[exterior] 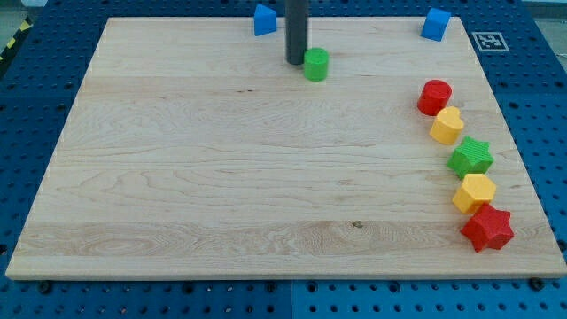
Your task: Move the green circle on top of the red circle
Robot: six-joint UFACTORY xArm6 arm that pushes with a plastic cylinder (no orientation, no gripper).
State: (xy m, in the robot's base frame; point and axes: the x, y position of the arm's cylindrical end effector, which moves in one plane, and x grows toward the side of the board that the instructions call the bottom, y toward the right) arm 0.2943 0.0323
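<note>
— Hand of the grasping kind is not being carried by this arm, so nothing is being spread, pressed or pinched; only a dark rod is being shown, and my tip (296, 62) is being held on the counter (221, 195) near the view's top edge.

— Where is the green circle (316, 65) being found relative to it?

— At the tip's 3 o'clock, just beside it; whether contact is being made cannot be told. The red circle (435, 96) is being seen well apart, between 3 and 4 o'clock from the green one, heading a column of blocks.

— How is the push being judged best done?

— "On top" is being read as the red circle's 12 o'clock. A nearly straight push toward 3 o'clock is therefore being advised, with the tip being kept centred behind the round block so that it is not being rolled off to one side.

— Anything being risked?

— The blue block (435, 24) at the far corner and the yellow block (447, 125) under the red circle are being treated as hazards; an overshoot is being judged likely to disturb the red circle itself.
</note>
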